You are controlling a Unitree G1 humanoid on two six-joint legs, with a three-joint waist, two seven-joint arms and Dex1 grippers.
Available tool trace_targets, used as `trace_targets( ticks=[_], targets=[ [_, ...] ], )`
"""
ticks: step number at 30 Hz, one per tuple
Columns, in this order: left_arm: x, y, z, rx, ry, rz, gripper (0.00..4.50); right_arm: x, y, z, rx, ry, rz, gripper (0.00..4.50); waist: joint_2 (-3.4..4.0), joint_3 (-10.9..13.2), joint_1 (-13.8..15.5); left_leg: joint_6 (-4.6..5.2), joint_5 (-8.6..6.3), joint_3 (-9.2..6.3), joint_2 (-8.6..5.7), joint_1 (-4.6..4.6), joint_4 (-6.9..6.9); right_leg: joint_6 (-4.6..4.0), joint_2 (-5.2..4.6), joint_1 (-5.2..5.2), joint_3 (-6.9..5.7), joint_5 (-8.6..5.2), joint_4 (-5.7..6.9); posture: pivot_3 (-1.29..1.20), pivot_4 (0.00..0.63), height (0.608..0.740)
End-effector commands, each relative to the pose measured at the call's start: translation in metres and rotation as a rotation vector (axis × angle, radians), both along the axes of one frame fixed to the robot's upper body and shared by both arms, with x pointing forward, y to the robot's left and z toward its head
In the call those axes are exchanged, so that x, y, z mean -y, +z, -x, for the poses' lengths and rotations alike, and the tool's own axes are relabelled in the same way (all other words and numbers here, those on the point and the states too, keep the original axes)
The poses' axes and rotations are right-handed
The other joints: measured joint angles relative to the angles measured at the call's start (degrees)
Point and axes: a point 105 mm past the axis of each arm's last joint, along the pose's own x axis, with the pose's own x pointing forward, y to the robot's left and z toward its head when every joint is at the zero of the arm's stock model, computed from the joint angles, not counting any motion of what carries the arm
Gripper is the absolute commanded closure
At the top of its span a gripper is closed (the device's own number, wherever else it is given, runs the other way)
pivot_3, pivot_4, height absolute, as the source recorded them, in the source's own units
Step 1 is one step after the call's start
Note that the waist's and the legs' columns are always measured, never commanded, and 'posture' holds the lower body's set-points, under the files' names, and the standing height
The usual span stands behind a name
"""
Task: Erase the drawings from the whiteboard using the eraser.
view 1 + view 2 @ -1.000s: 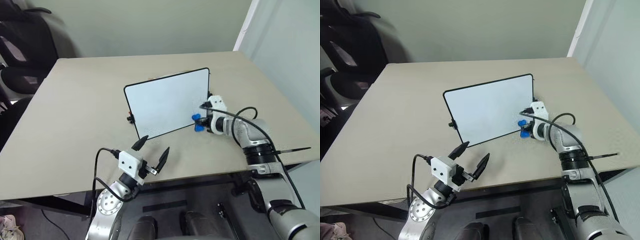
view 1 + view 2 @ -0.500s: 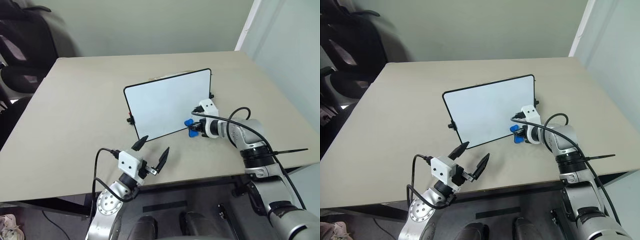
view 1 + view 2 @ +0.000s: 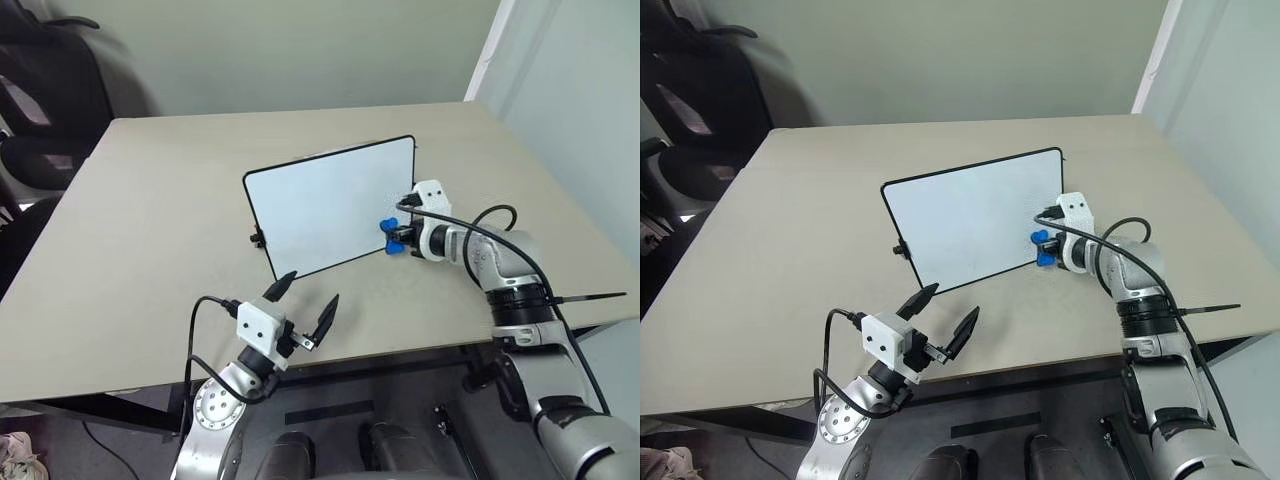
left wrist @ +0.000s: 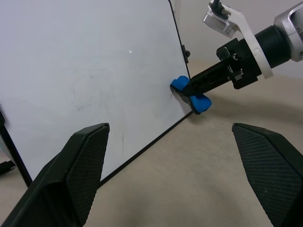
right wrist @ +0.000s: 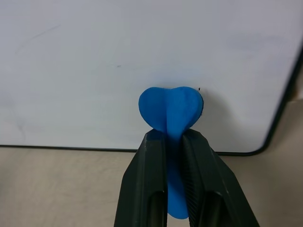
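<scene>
A wide, flat, beige table (image 3: 150, 220) stands by a pale green wall (image 3: 300, 50). A dark office chair (image 3: 45, 110) sits past its far left corner. On the table, a white rectangular whiteboard with a thin black frame (image 3: 325, 205) stands tilted back. Its face looks almost clean, with only faint grey smudges where the drawings (image 4: 83, 97) were.

The right gripper (image 3: 400, 234) reaches in to the board's lower right corner. Its two black fingers (image 5: 151, 189) are pressed together, pinching a small bright blue bow-shaped eraser (image 5: 171, 113). The eraser touches the white face just beside the frame.

The left gripper (image 3: 303, 302) hovers over the near edge of the table, its fingertips close to the board's lower left corner. Its fingers are spread wide and hold nothing.
</scene>
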Motion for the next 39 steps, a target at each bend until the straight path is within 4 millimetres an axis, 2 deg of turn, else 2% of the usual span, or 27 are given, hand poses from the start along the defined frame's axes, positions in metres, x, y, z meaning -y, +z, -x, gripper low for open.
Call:
trace_targets(
  ticks=[1,3,6,9,13,16,20,24,30,34,39],
  targets=[
    [0.001,0.011,0.001,0.042,-0.01,0.016,0.0,-0.014,0.0,0.007,-0.006,0.059,0.027,4.28,0.0,-0.01,0.01,0.01,0.01,0.0,0.0,0.01,0.01,0.01,0.0,0.01,0.0,0.01,-0.01,0.0,0.15,0.736],
    [0.001,0.011,0.001,0.044,-0.009,0.016,0.0,-0.013,-0.008,0.007,-0.029,0.049,0.049,4.28,-0.01,-0.02,0.03,0.02,0.02,0.01,0.0,0.02,0.05,0.03,0.0,0.03,0.0,0.03,-0.02,0.0,0.15,0.736],
    [0.001,0.011,0.001,0.045,-0.007,0.016,0.0,-0.007,-0.008,0.004,-0.031,0.023,0.049,4.28,0.0,-0.04,0.0,0.02,0.02,0.02,0.0,0.05,0.1,0.03,-0.01,0.08,0.0,0.09,-0.05,0.0,0.15,0.736],
    [0.001,0.011,0.001,0.046,-0.006,0.016,0.0,0.008,-0.001,-0.006,-0.007,-0.048,0.041,4.28,-0.02,-0.06,0.01,0.01,0.01,0.02,0.0,0.17,0.09,0.04,-0.01,0.15,0.0,0.09,-0.06,0.0,0.15,0.736],
    [0.001,0.011,0.0,0.044,-0.009,0.014,0.0,0.018,0.015,-0.014,0.058,-0.083,0.003,4.28,0.0,-0.02,0.04,0.0,0.0,0.01,0.0,0.11,0.08,0.03,-0.01,0.1,0.02,0.09,-0.06,0.0,0.15,0.736],
    [0.001,0.01,-0.001,0.042,-0.011,0.014,0.0,0.016,0.023,-0.015,0.089,-0.072,-0.023,4.28,0.0,0.0,0.0,-0.01,0.0,0.02,0.0,-0.01,0.07,-0.02,-0.01,-0.02,0.02,0.13,-0.05,0.0,0.15,0.736],
    [0.002,0.009,-0.002,0.04,-0.016,0.013,0.0,-0.002,0.029,-0.004,0.104,0.024,-0.041,4.28,0.0,0.01,0.0,-0.01,0.0,0.01,0.0,0.01,0.01,-0.05,0.0,-0.06,0.0,0.14,-0.01,0.0,0.15,0.736],
    [0.003,0.009,-0.002,0.039,-0.018,0.014,0.0,-0.015,0.011,0.011,0.032,0.103,0.009,4.28,-0.02,-0.08,0.04,0.01,0.01,0.01,0.0,0.03,0.03,-0.02,0.0,-0.02,-0.02,0.17,-0.01,0.0,0.15,0.736],
    [0.002,0.01,-0.002,0.043,-0.013,0.014,0.0,-0.005,0.001,0.005,0.0,0.043,0.027,4.28,0.0,-0.18,0.22,0.06,0.06,0.02,0.0,0.1,0.13,0.04,-0.02,0.14,0.0,0.19,-0.11,0.0,0.15,0.736],
    [0.001,0.011,-0.002,0.046,-0.01,0.013,0.0,0.007,0.011,-0.006,0.037,-0.019,0.012,4.28,-0.01,-0.17,0.17,0.03,0.03,0.03,-0.01,0.27,0.13,0.08,-0.02,0.26,0.01,0.13,-0.13,0.0,0.15,0.736],
    [0.002,0.011,-0.002,0.045,-0.012,0.015,0.0,0.004,0.019,-0.006,0.067,-0.004,-0.004,4.28,0.0,-0.12,0.17,0.0,-0.01,0.01,-0.01,0.17,0.01,0.04,-0.01,0.06,0.01,0.15,-0.07,0.0,0.15,0.736]
  ],
)
